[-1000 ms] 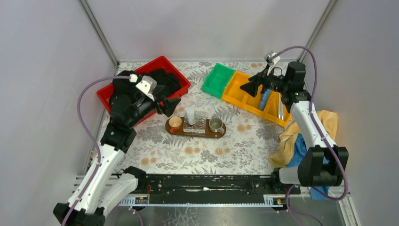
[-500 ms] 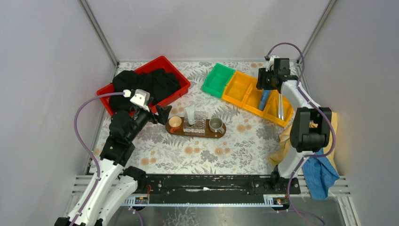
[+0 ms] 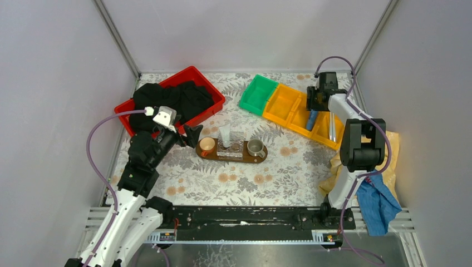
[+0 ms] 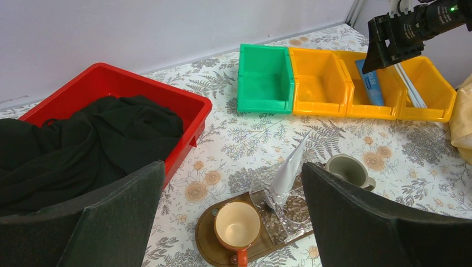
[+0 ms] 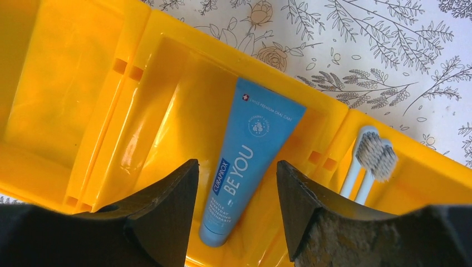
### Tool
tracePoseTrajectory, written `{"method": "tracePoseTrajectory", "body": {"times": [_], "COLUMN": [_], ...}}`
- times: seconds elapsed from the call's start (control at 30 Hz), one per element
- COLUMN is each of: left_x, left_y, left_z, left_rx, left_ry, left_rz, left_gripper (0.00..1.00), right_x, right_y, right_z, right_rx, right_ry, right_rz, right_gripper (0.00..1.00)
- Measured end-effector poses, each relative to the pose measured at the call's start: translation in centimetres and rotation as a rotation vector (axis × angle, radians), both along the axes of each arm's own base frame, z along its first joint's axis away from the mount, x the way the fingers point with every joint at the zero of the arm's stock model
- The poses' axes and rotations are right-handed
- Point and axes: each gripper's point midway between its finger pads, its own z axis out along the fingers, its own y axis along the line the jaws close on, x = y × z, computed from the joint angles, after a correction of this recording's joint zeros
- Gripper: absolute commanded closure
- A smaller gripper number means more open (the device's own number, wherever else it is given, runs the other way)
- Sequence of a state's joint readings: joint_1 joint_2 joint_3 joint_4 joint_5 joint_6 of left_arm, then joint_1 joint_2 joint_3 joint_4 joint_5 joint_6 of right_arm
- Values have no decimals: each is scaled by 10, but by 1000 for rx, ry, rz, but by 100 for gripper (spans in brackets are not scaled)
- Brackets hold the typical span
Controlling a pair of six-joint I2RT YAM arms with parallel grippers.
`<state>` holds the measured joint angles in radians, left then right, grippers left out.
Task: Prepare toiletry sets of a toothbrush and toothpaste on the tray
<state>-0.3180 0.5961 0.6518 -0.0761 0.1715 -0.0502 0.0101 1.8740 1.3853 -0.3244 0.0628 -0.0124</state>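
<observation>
Grasp setup: right end effector (image 5: 235, 172), jaws wide, hovers over blue flat squeeze toothpaste tube (image 5: 261, 125) in yellow plastic bin (image 5: 161, 111). Descend straight; pinch mid-tube.

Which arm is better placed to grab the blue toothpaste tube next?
Right: the right gripper hangs open straight above the blue toothpaste tube in the yellow bin; the left gripper sits beside the tray.

Whitish toothpaste (image 3: 225, 133) being propped on dark oval tray (image 3: 234, 159), blue toothpaste (image 5: 245, 161) and toothbrush (image 5: 374, 151) being kept in adjoining yellow bins (image 5: 67, 111).
</observation>
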Motion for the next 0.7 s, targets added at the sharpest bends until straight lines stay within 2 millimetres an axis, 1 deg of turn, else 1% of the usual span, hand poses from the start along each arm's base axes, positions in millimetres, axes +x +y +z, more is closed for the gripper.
{"method": "tracePoseTrajectory", "body": {"times": [0.27, 0.33, 0.4, 0.53, 0.7], "left_x": [0, 0, 0, 0, 0], "left_y": [0, 0, 0, 0, 0], "left_z": [0, 0, 0, 0, -1], "left_rx": [0, 0, 0, 0, 1], "left_ry": [0, 0, 0, 1, 3], "left_rz": [0, 0, 0, 0, -1], "left_gripper": [0, 0, 0, 0, 0], "right_x": [6, 7, 9, 12, 13], "right_y": [0, 1, 2, 7, 26], "right_z": [-8, -8, -9, -9, -6], "right_rx": [4, 6, 11, 59, 159], "right_ry": [11, 14, 14, 9, 1], "right_rz": [-6, -7, -5, 21, 88], "right_gripper": [41, 43, 47, 52, 53]}}
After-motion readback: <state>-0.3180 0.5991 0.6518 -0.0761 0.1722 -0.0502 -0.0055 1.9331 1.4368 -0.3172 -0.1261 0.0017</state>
